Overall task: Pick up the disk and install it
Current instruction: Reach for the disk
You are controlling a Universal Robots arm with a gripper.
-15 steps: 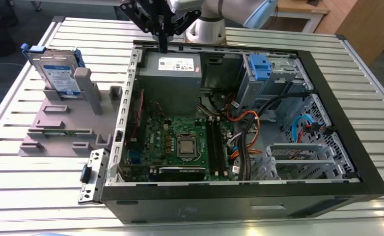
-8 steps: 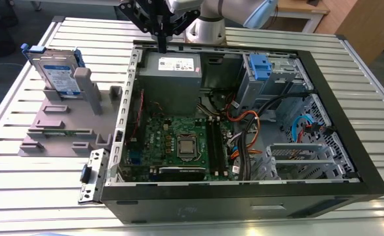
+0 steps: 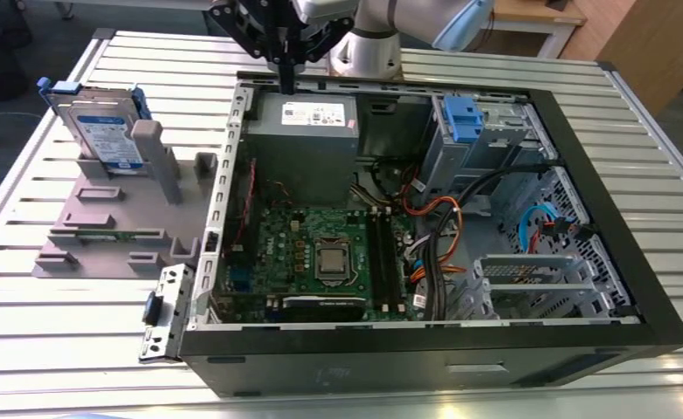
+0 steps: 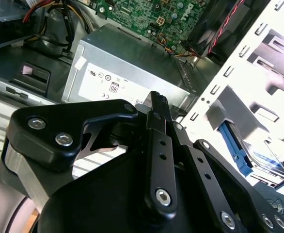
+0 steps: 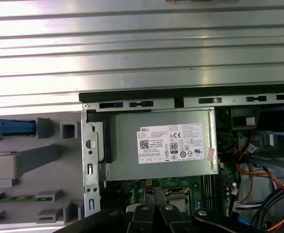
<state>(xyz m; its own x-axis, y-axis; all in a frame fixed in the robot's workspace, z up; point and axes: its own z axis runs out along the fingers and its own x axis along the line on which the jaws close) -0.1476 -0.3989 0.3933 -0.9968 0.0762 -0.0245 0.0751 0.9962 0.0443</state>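
While the gripper (image 3: pixel 286 85) hangs over the far edge of the open computer case (image 3: pixel 435 362), right above the power supply (image 3: pixel 307 113), its fingers look pressed together into one thin black bar, and there's nothing in them. Same story in the second wrist view: the gripper (image 4: pixel 157 98) tips meet with no gap I can make out. It's empty there too, with the grey power supply (image 4: pixel 132 68) and its white sticker just beyond.

The disk (image 3: pixel 100 131) hasn't been picked up. It's standing upright on its edge in a grey plastic holder (image 3: pixel 108 218) on the slatted metal table (image 3: pixel 38 305). That puts it off to the exterior view's left of the case and well apart from the gripper. You can see its white-and-blue label facing the camera and the blue bracket wrapped round it. In the first wrist view the blue end of the disk (image 5: pixel 11 128) pokes in at the edge next to the holder (image 5: pixel 25 162), and the power supply (image 5: pixel 161 145) sits in the corner of the case.

Inside the case, the motherboard (image 3: pixel 318 253) lies flat on the bottom with a bundle of orange and black cables (image 3: pixel 435 218) beside it. A small blue latch (image 3: pixel 463 118) sits on the drive bay (image 3: pixel 493 140), toward the exterior view's right of the power supply.
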